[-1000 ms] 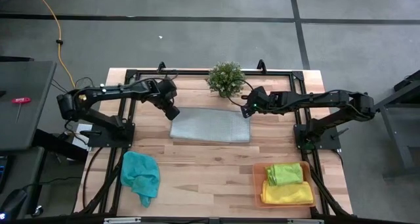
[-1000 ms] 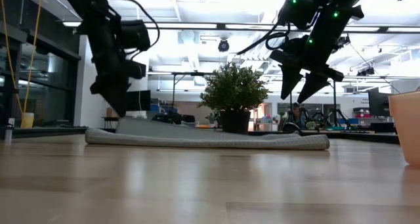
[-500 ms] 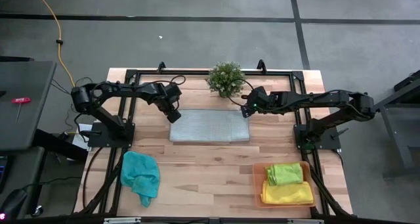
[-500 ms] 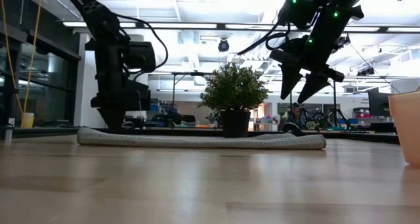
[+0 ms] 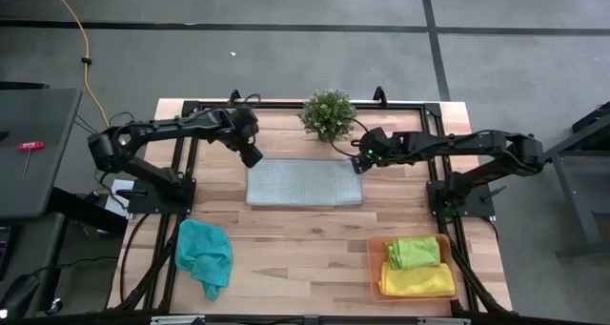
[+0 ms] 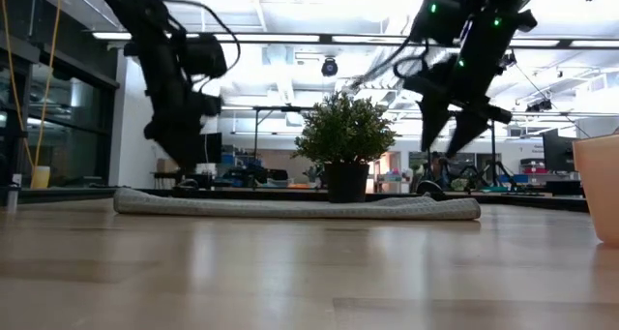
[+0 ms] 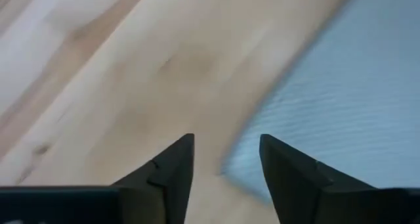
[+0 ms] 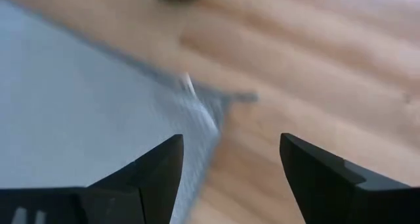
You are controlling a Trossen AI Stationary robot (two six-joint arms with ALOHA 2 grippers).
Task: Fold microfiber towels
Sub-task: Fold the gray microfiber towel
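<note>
Both grippers apart over the grey towel's far corners

We see the left gripper with fingers spread and empty just above the grey towel's far left corner; the right gripper is likewise spread, holding nothing, over the far right corner. The towel lies flat mid-table, near the plant. The teal towel sits crumpled near the front left — lime and yellow towels lie in the tray.
</note>
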